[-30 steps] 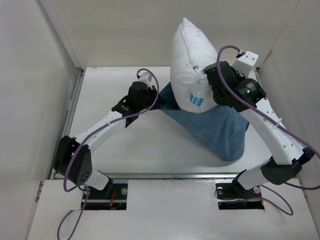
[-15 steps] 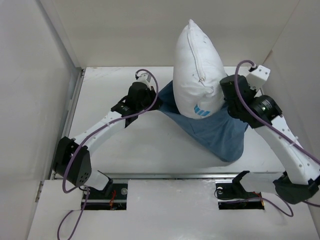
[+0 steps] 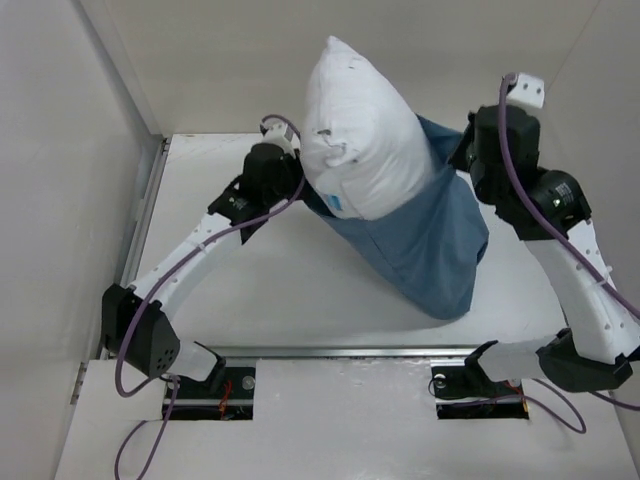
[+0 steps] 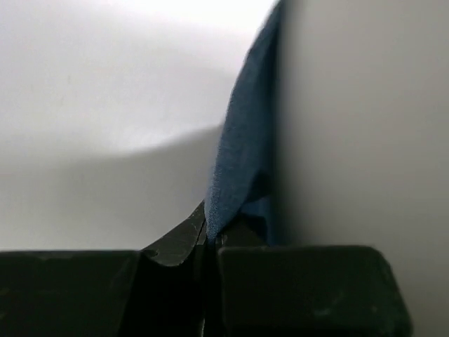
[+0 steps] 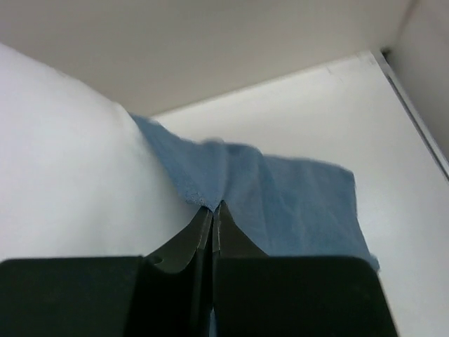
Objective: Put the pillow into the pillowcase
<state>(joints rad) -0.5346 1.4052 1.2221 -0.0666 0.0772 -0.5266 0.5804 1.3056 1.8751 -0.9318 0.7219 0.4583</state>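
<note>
Shifted since a second ago: the pillow (image 3: pixel 362 140), then upright against the right gripper (image 3: pixel 462 150), now leans toward the left arm, and that gripper has left the cushion for the pillowcase (image 3: pixel 430 240) rim at the far right. Top view: plump white cushion, smooth, seamed, standing on end with its lower end inside the mouth of the slate-blue sack; thin wrinkled cloth hanging from the raised grippers above the white table (image 3: pixel 260 300) toward the near edge; left gripper (image 3: pixel 298 190) at the sack's left rim, partly hidden under the cushion. Left wrist view: black jaws pressed together, pinching a narrow fold of blue woven cloth rising from between them. Right wrist view: jaws likewise clamped on the sack's blue hem, white cushion bulging at left, creased cloth spreading right.
</note>
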